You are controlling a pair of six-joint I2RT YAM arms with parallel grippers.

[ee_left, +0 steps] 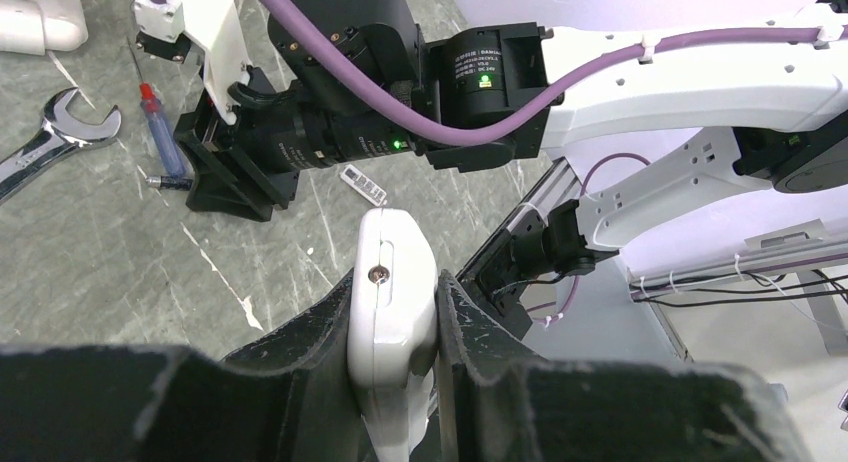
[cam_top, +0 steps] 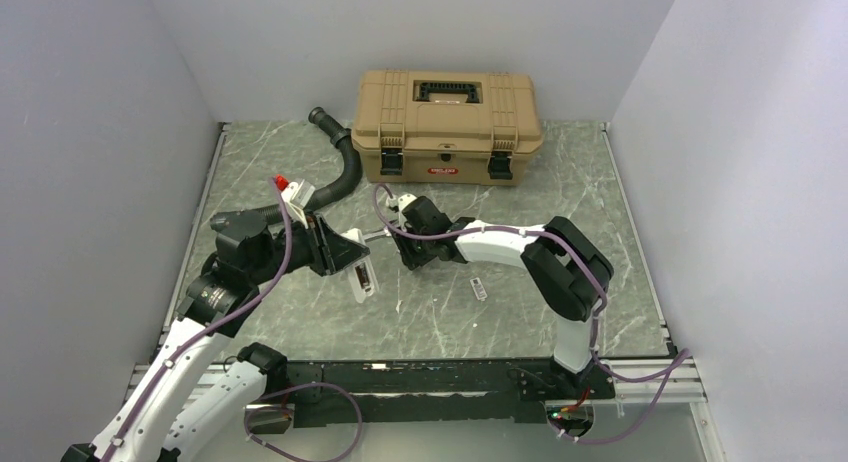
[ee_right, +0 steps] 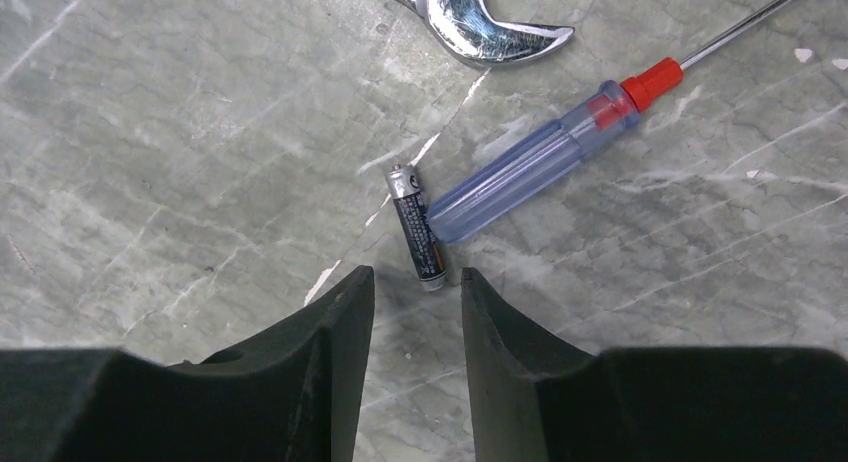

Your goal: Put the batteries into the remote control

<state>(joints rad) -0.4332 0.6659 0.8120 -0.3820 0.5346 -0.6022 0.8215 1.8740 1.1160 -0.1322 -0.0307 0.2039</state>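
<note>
While my left gripper (ee_left: 392,317) hugs the remote control (ee_left: 392,257) tight at bottom middle | my right gripper (ee_right: 412,307) hangs open, empty | battery (ee_right: 417,225) mid-frame, right beside the screwdriver (ee_right: 540,162) | go down straight, pinch only the battery.

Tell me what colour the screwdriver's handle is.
The screwdriver handle is translucent blue, red-collared; right wrist view shows it best.

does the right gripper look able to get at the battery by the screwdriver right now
Probably yes: the battery lies on bare table just ahead of the open right gripper, with nothing over it. The screwdriver handle seems to touch one side, so it may get nudged.
</note>
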